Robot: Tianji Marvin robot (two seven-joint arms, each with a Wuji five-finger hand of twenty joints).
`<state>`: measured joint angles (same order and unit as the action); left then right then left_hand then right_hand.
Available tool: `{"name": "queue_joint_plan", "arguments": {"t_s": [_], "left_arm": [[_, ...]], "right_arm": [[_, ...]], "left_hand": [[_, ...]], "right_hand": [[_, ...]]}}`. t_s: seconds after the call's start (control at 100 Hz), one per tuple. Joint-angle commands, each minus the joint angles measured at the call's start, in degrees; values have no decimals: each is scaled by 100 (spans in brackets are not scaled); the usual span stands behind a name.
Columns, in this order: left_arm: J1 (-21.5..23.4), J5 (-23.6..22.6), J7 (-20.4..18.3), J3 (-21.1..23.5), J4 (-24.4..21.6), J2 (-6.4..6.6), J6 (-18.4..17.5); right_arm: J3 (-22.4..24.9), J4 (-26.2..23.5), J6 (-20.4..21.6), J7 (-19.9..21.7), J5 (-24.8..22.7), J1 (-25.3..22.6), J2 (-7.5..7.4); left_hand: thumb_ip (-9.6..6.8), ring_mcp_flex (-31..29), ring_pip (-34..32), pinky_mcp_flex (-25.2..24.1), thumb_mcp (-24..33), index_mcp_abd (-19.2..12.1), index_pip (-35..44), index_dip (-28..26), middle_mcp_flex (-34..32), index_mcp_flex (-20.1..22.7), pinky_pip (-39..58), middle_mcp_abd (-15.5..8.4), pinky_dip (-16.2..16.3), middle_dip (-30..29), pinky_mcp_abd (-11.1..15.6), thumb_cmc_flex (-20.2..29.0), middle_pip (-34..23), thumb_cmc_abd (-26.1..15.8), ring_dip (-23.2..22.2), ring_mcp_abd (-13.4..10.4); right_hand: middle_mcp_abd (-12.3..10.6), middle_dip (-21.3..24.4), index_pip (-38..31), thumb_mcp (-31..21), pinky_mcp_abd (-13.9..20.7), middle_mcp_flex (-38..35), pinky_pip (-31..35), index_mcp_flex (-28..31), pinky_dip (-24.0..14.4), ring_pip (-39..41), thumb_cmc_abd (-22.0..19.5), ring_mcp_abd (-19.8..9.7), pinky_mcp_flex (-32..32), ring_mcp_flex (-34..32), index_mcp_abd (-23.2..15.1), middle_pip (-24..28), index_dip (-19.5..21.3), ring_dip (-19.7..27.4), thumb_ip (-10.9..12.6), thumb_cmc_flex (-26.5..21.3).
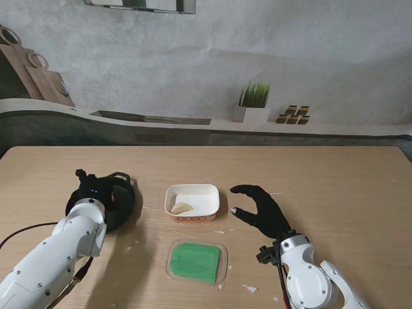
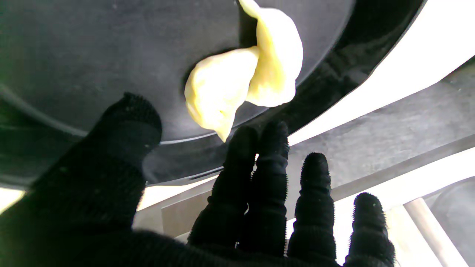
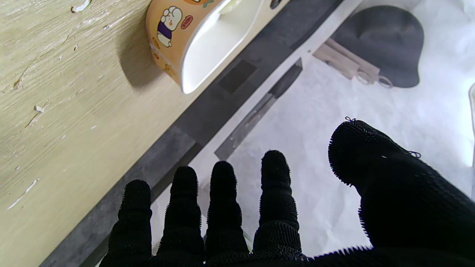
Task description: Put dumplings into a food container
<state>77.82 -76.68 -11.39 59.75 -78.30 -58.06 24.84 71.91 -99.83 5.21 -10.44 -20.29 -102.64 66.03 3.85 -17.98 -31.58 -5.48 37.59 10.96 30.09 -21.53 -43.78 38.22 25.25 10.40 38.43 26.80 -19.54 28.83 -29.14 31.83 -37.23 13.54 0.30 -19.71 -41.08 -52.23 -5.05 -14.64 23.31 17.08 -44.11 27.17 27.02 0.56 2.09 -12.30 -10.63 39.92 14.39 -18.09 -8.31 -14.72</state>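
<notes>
From the stand's view, a white food container (image 1: 192, 201) sits mid-table with one dumpling (image 1: 181, 208) inside, at its left. Nearer to me lies a green lid (image 1: 195, 261). The left hand (image 1: 96, 193) is over a black plate (image 1: 125, 205) on the left; the right hand (image 1: 261, 209) hovers just right of the container, fingers spread, holding nothing.

The left wrist view shows two pale dumplings (image 2: 245, 78) touching each other on the plate (image 2: 92, 55), the fingertips (image 2: 272, 139) close to them but apart, fingers open and empty.

The right wrist view shows the container's printed wall (image 3: 167, 33) on the wooden table (image 3: 66, 122), the hand's fingers (image 3: 222, 193) wide apart
</notes>
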Motion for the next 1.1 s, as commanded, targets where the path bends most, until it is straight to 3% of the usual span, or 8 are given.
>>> {"name": "queue_joint_plan", "arguments": {"t_s": [0.0,0.21,0.42,0.74,0.94,1.04,1.09], "left_arm": [[-6,22,-131,-44,37,-41,92],[-74,247,-228,-190,127,-39,213],[-128,436,-148,-355,304,-30,259],[-220,717,233,-579,630,-35,226],[-321,829,405,-716,824,-32,118],[-343,884,465,-753,869,-38,114],[-359,918,526,-779,909,-43,110]], "right_arm": [[-9,-22,2,50,1,-42,49],[-29,-23,-42,61,2,-36,48],[-29,-19,-49,57,-5,-33,49],[-47,-18,-65,63,-16,-22,47],[-63,-15,-73,58,-18,-17,48],[-65,-13,-78,61,-16,-18,48],[-64,-18,-85,58,-10,-22,49]], "left_hand": [[-1,-60,-64,-33,78,168,129,-58,-147,167,-81,140,81,57,-54,52,-90,95,25,157],[18,-265,-192,-29,339,-27,456,-169,-672,534,48,27,-3,152,-86,155,-247,192,31,135],[18,-173,-176,-70,819,-191,636,-269,-569,352,-212,-112,-313,337,-104,446,-362,411,65,93],[115,-266,-272,-95,1181,-345,966,-504,-647,268,-339,-273,-301,713,-138,564,-687,709,10,45],[101,-509,-379,-41,1275,-618,927,-441,-921,396,-336,-543,-325,790,-159,678,-803,734,-11,0],[367,-663,-441,-36,1187,-815,1181,-230,-1206,497,-210,-638,-444,1246,-164,932,-630,912,10,-32],[419,-703,-472,-31,1131,-901,1394,-146,-1364,546,-176,-670,-507,1434,-164,1115,-505,1029,8,-46]], "right_hand": [[21,-38,-13,-70,52,-67,16,-24,-92,65,-58,1,13,-49,-110,158,-37,-48,151,128],[20,-41,-12,-86,61,-66,17,-31,-95,76,-58,11,13,-45,-114,162,-36,-54,150,122],[24,-43,-17,-111,48,-69,20,-20,-99,87,-47,14,22,-55,-116,166,-34,-58,152,106],[11,-47,-25,-181,52,-83,24,-12,-103,99,-50,16,35,-64,-122,177,-29,-63,165,71],[12,-50,-22,-210,47,-121,24,-11,-104,100,-49,22,37,-66,-131,186,-29,-64,159,86],[23,-51,-25,-218,42,-132,27,7,-106,109,-47,34,43,-77,-137,185,-28,-69,158,82],[26,-50,-25,-222,44,-141,28,14,-107,115,-41,39,41,-72,-128,185,-27,-72,157,76]]}}
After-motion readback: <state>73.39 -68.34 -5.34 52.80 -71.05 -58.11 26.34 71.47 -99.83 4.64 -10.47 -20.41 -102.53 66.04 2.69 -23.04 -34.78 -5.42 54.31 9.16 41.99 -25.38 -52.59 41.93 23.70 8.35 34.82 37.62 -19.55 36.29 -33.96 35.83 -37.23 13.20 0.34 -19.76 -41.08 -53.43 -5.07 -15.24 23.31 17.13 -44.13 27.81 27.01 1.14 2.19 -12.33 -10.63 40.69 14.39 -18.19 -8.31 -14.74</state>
